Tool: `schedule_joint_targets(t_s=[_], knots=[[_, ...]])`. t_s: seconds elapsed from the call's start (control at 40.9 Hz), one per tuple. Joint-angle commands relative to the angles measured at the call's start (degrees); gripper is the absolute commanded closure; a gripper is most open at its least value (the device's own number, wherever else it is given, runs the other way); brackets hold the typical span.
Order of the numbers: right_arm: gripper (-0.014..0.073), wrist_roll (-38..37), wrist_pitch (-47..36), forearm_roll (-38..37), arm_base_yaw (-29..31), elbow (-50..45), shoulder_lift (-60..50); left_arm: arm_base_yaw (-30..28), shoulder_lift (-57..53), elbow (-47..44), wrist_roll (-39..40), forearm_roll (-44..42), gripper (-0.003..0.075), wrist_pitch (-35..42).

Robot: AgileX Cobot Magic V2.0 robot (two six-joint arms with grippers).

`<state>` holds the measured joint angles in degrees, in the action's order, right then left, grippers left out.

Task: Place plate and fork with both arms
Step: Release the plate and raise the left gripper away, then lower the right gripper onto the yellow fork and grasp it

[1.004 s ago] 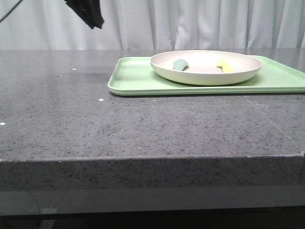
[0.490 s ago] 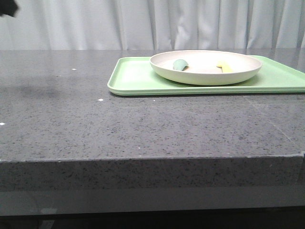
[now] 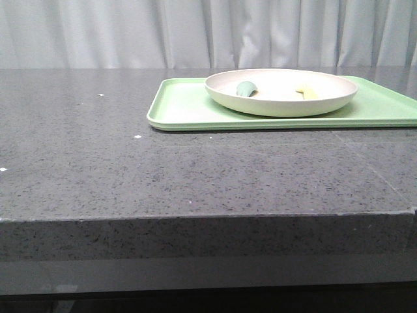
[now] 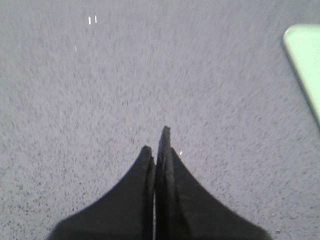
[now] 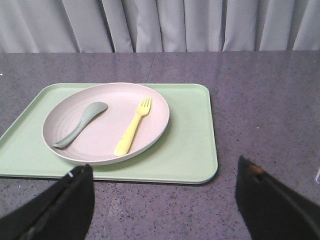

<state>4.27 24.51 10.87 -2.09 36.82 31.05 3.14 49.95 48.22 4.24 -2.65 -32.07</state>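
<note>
Two arms, neither in the front view now; a second ago the left one hung at 11 o'clock. Left claw (image 4: 159, 150) pinched empty over bare bench (image 3: 195, 169), right claw (image 5: 165, 200) wide. Fork (image 5: 133, 127) lies on plate (image 5: 152, 137), on the tray (image 5: 195, 150) beside the spoon (image 5: 80, 124). Placing has not started.

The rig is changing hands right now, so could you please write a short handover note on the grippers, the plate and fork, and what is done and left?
Left gripper: shut and empty, over bare grey table, with only a corner of the tray in its view.
Right gripper: open and empty, fingers wide apart, facing the tray from its near side.
Plate: sits on the light-green tray.
Fork: lies inside the plate, beside the teal spoon.
Done: nothing gripped yet.
Left: likely pick up the plate and the fork, one per arm, and set them in place.
</note>
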Motion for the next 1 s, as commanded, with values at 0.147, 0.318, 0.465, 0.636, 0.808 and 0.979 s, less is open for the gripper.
schedule_joint_targets(t_s=[0.147, 0.318, 0.465, 0.636, 0.808, 0.979], knots=[[-0.0007, 0.57, -5.38, 0.17, -0.90, 3.28, 8.19, -0.08, -16.20, -9.79, 0.16, 0.54, 0.0739, 12.46], [-0.0007, 0.57, -5.33, 0.17, -3.58, 7.01, 16.81, -0.08, -24.38, -15.20, 0.16, 0.73, 0.0739, 12.78], [-0.0007, 0.57, -2.79, 0.29, -6.44, 14.01, 27.16, -0.08, -29.10, -17.41, 0.16, 0.73, 0.0739, 14.41], [-0.0007, -0.79, 4.50, 2.14, -7.69, 27.44, 42.38, -0.08, -30.14, -17.81, 0.16, 0.73, 0.0739, 13.27], [-0.0007, -2.77, 12.16, 2.13, -7.87, 41.02, 56.70, -0.08, -30.14, -17.81, 0.16, 0.73, 0.0739, 13.50], [-0.0007, -3.04, 16.31, 2.13, -8.58, 51.42, 67.38, -0.08, -30.14, -17.81, 0.16, 0.73, 0.0739, 13.50]])
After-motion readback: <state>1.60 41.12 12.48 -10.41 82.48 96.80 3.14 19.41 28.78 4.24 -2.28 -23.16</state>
